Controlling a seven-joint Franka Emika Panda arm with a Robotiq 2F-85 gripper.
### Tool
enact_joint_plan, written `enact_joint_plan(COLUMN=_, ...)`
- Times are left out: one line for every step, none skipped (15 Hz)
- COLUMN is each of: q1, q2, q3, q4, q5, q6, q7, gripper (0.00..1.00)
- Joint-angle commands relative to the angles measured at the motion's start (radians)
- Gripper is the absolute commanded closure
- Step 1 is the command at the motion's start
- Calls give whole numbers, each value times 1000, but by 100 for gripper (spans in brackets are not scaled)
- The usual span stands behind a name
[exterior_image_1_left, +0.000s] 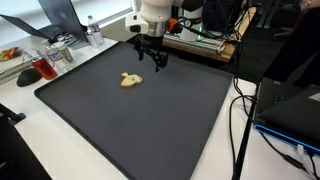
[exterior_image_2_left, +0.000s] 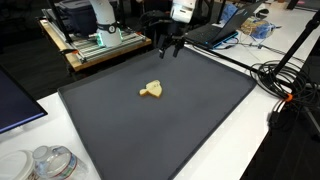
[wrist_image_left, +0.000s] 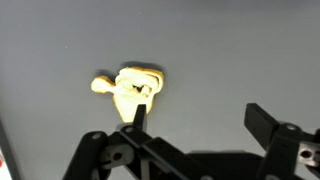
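- The pale yellow lump (exterior_image_1_left: 131, 80) lies alone on the dark mat (exterior_image_1_left: 150, 130), somewhat toward its far left part, with bare mat all round it. What it is made of I cannot tell; it looks small, knobbly and soft-edged.
- In the wrist view the lump (wrist_image_left: 130, 85) sits ahead of me and off to the left, in line with one finger (wrist_image_left: 138, 112) rather than between the two.
- My pincer (exterior_image_1_left: 153, 63) hangs above the mat near its far edge, well clear of the surface, spread as wide as it goes and holding nothing.
- In both exterior views the lump is nearer and to the left of my pincer (exterior_image_2_left: 168, 52), apart from it.
- I judge this to be the approach: nothing is grasped yet.
- The next move, as I see it, calls for shifting left and nearer until the lump is centred between my fingers, then coming straight down.
- Around the mat, the white counter (exterior_image_1_left: 25, 140) carries cables (exterior_image_2_left: 285, 80) on the right.
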Motion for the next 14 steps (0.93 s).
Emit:
enact_joint_plan(q1=-160, q2=33, q3=218, q4=166, q5=-76, q6=-236, q7=90, gripper=0)
enact_joint_plan(q1=-201, q2=51, q3=274, q4=212, q5=-78, q6=-295, q7=90, gripper=0)
enact_joint_plan(q1=-237, q2=74, q3=320, q4=265, q5=-92, q6=-354, q7=104, gripper=0)
enact_joint_plan(q1=-272, q2=97, q3=357, q4=313, q5=-108, q6=-398, q7=123, gripper=0)
enact_joint_plan(q1=-305, q2=117, q3=391, q4=355, q5=-121, q6=-434, q7=137, gripper=0)
enact_joint_plan(q1=-325, q2=142, q3=408, q4=398, q5=-147, q6=-467, q7=164, gripper=0)
enact_joint_plan(q1=-341, q2=167, q3=421, q4=437, q5=-171, q6=-498, q7=188, gripper=0)
enact_joint_plan(q1=-359, q2=195, q3=431, q4=475, q5=-184, q6=-524, q7=199, gripper=0)
enact_joint_plan(q1=-378, q2=221, q3=439, q4=511, q5=-189, q6=-550, q7=204, gripper=0)
enact_joint_plan(q1=-397, q2=246, q3=446, q4=543, q5=-183, q6=-570, q7=198, gripper=0)
enact_joint_plan(q1=-412, q2=272, q3=447, q4=573, q5=-182, q6=-580, q7=201, gripper=0)
enact_joint_plan(q1=-426, q2=294, q3=447, q4=601, q5=-175, q6=-586, q7=203, gripper=0)
enact_joint_plan(q1=-444, q2=318, q3=447, q4=626, q5=-167, q6=-580, q7=198, gripper=0)
enact_joint_plan(q1=-463, q2=339, q3=450, q4=648, q5=-152, q6=-574, q7=187, gripper=0)
